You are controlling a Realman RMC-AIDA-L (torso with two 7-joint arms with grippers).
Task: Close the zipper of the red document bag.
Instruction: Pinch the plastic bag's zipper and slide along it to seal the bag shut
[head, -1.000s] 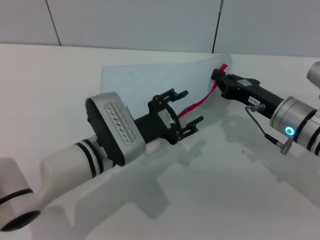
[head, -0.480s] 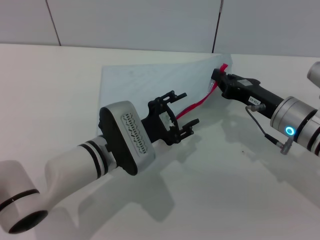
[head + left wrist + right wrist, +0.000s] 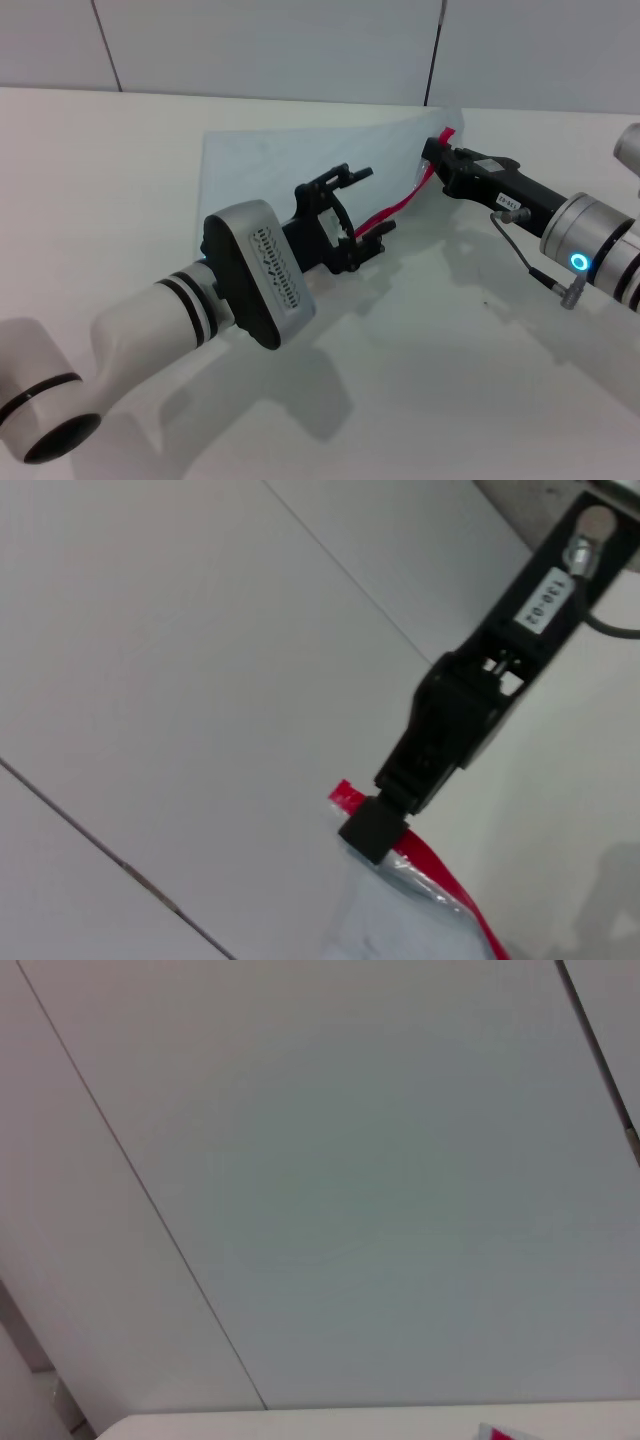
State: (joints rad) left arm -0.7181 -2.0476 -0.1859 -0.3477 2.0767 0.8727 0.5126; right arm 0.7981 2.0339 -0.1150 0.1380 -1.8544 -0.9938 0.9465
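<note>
While right gripper (image 3: 436,153) pinches the zipper (image 3: 392,208), left gripper (image 3: 365,205) gapes.

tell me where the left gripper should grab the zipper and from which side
Judging by its pose, grip the zipper on the free red stretch just ahead of the left gripper, coming from the left arm's side with open fingers straddling the strip. The right gripper pinches the far corner of the red document bag, holding that edge raised.

White black-banded arms, black jaws, blue-lit silver wrist ring (image 3: 579,262), grey cable (image 3: 525,256).
</note>
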